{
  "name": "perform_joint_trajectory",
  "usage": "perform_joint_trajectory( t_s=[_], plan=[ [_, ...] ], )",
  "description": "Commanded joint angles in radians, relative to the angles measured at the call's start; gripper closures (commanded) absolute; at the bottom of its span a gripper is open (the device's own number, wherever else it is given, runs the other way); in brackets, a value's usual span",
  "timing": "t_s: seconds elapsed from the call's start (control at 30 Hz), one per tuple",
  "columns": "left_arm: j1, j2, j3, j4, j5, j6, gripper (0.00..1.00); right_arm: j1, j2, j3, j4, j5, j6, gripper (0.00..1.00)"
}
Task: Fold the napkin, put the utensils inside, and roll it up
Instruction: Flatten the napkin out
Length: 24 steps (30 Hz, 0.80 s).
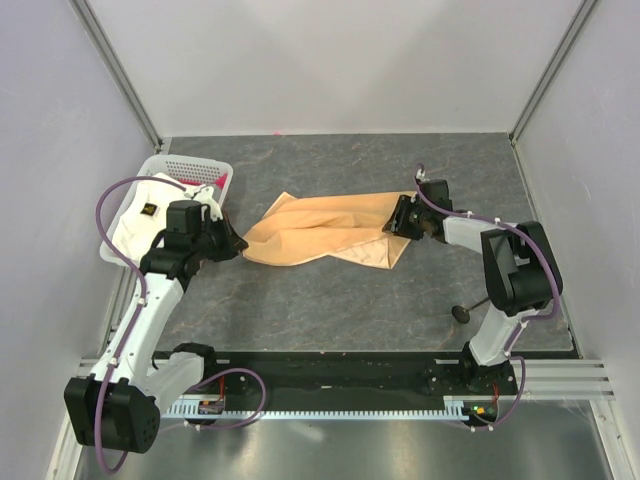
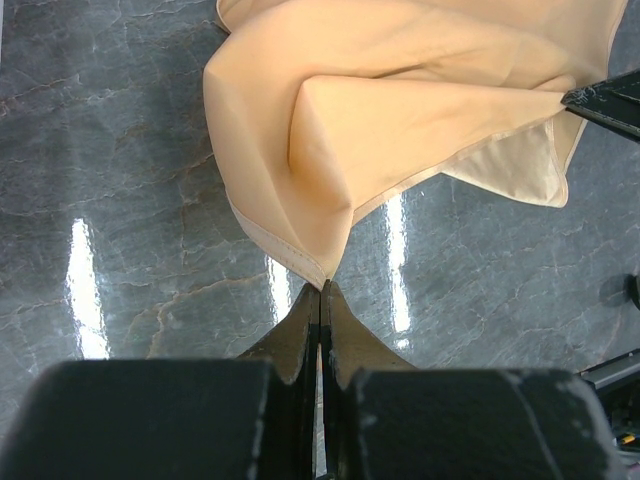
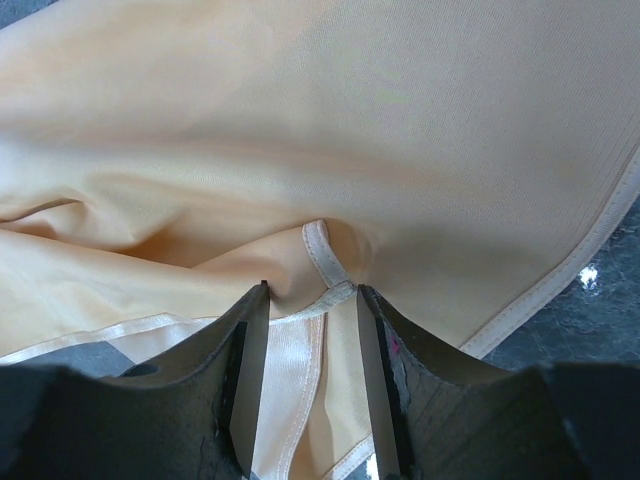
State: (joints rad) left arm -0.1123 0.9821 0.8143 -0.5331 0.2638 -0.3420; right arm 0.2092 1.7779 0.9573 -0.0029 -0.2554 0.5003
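Note:
The peach-tan napkin (image 1: 320, 230) lies crumpled across the middle of the dark table, seen close up in the wrist views (image 2: 400, 100) (image 3: 350, 120). My left gripper (image 1: 236, 243) (image 2: 320, 287) is at its left end, shut on the tip of a hemmed corner. My right gripper (image 1: 392, 226) (image 3: 310, 290) is at the napkin's right end. Its jaws stand apart, with a fold of the white-stitched hem lying between them. Only one of the utensils shows, a small black spoon (image 1: 463, 311), lying on the table by the right arm's base.
A white basket (image 1: 190, 165) stands at the back left, holding a white cloth with a dark mark (image 1: 150, 210) and a pink-red cloth (image 1: 216, 184). Pale walls enclose the table on three sides. A black rail (image 1: 330, 375) runs along the near edge.

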Motion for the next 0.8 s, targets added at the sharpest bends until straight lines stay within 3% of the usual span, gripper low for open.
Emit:
perform_joint_trajectory(
  t_s=[0.0, 0.23, 0.33, 0.47, 0.77],
  plan=[
    [0.006, 0.004, 0.017, 0.012, 0.006, 0.044, 0.98, -0.002, 0.029, 0.008, 0.049, -0.018, 0.006, 0.52],
    [0.006, 0.004, 0.017, 0.012, 0.006, 0.044, 0.98, -0.002, 0.044, -0.009, 0.058, 0.002, 0.009, 0.52],
    [0.006, 0.004, 0.019, 0.012, 0.003, 0.044, 0.98, -0.004, 0.048, -0.006, 0.057, 0.001, 0.001, 0.57],
    [0.005, 0.004, 0.017, 0.012, 0.002, 0.044, 0.98, -0.004, 0.046, 0.003, 0.058, 0.002, -0.003, 0.78],
    [0.006, 0.021, 0.040, 0.016, -0.020, 0.034, 0.98, -0.004, -0.113, 0.029, -0.052, 0.074, -0.026, 0.89]
  ],
)
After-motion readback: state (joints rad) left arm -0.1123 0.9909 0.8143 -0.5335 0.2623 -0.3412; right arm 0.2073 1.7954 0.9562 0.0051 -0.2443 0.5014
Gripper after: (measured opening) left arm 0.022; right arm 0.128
